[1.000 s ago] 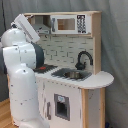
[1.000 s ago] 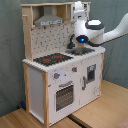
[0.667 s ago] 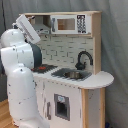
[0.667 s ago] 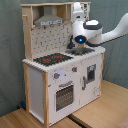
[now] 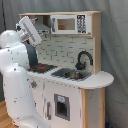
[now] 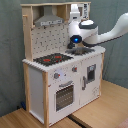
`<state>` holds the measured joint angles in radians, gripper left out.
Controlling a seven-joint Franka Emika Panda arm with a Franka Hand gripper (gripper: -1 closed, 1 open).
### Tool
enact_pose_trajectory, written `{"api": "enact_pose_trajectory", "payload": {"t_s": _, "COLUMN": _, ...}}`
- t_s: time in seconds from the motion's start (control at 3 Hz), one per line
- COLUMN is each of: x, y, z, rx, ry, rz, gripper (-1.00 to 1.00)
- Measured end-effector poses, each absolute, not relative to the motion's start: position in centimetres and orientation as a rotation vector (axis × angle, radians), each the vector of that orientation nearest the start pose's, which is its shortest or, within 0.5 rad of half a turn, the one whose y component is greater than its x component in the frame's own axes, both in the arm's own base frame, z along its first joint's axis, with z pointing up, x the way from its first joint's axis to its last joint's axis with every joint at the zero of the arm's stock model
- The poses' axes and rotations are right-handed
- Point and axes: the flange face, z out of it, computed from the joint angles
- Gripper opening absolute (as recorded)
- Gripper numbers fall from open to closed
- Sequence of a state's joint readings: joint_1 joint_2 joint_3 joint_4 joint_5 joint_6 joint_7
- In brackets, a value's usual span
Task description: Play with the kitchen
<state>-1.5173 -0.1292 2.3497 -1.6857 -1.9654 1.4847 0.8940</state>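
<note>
Kitchen (image 6: 60,75) stands upright on the wooden floor, hob (image 6: 52,59) nearest in the second exterior view, sink (image 5: 72,74) and black tap (image 5: 82,57) further back. The arm's wrist (image 6: 80,31) hangs in front of the kitchen, not directly above the worktop. Fingers are spread wide apart. Against one second ago, the wrist sits slightly lower and nearer the hob.

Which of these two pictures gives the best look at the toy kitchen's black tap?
The first exterior view: the black tap arches in the open behind the grey sink. In the second exterior view the robot arm stands in front of that corner of the kitchen, hiding the tap.
</note>
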Motion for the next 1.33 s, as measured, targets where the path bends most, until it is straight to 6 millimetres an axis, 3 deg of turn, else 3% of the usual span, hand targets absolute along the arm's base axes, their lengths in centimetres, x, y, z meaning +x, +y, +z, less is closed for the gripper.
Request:
{"api": "enact_pose_trajectory", "payload": {"t_s": 1.0, "x": 47.3, "y": 40.9, "z": 68.7, "rx": 1.313, "ry": 0.004, "rz": 1.464, "gripper": 1.0}}
{"api": "enact_pose_trajectory", "payload": {"t_s": 1.33, "x": 48.9, "y": 40.6, "z": 68.5, "rx": 1.36, "ry": -0.006, "rz": 1.486, "gripper": 1.0}}
